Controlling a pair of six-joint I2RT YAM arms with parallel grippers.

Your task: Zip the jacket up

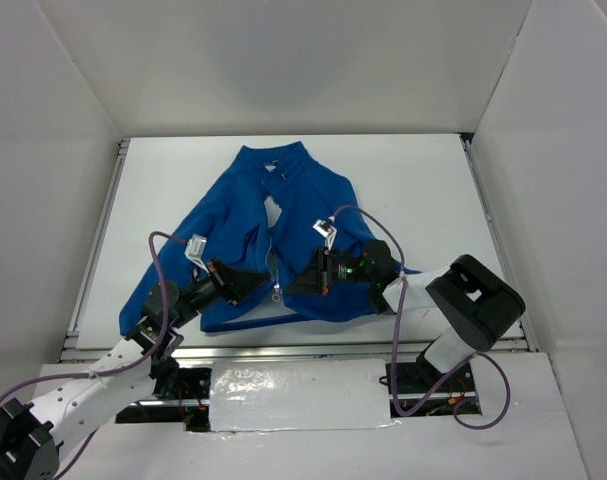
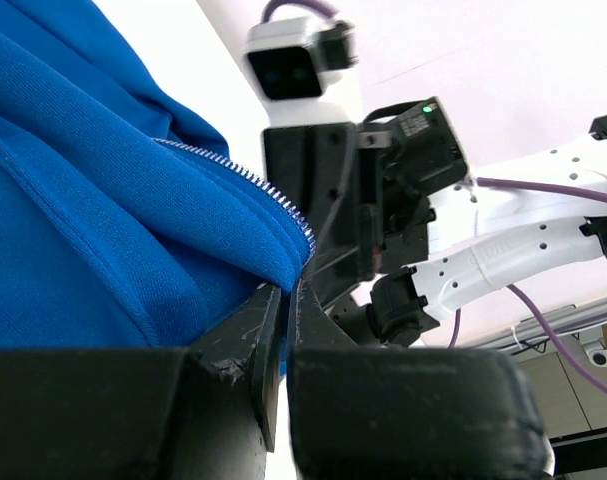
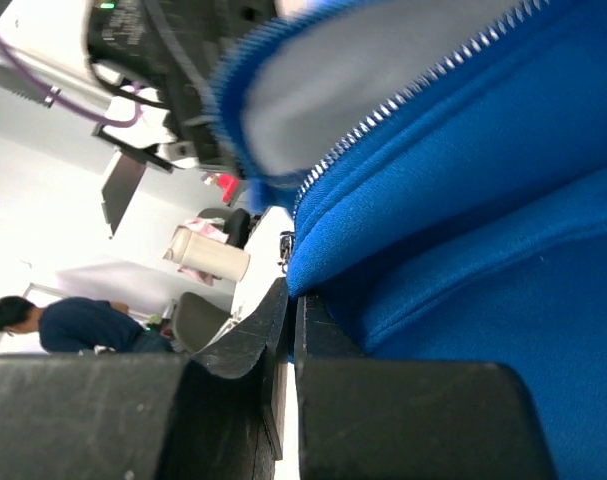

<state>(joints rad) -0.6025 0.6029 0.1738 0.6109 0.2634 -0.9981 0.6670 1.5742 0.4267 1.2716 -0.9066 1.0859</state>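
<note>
The bright blue jacket (image 1: 303, 215) lies on the white table, collar at the far side, its front partly open at the chest. The small metal zipper pull (image 1: 276, 295) sits low near the hem. My left gripper (image 1: 260, 281) is shut on the left front panel's edge by the zipper, with blue fabric pinched between the jaws in the left wrist view (image 2: 283, 292). Zipper teeth (image 2: 233, 170) run along that edge. My right gripper (image 1: 291, 285) is shut on the right panel's edge (image 3: 293, 297). The right wrist view also shows zipper teeth (image 3: 413, 90) and the pull (image 3: 286, 240).
White walls enclose the table on three sides. Metal rails (image 1: 98, 240) run along the table's left, right and near edges. Purple cables (image 1: 158, 250) loop above both arms. A foil-covered strip (image 1: 298, 395) lies between the arm bases.
</note>
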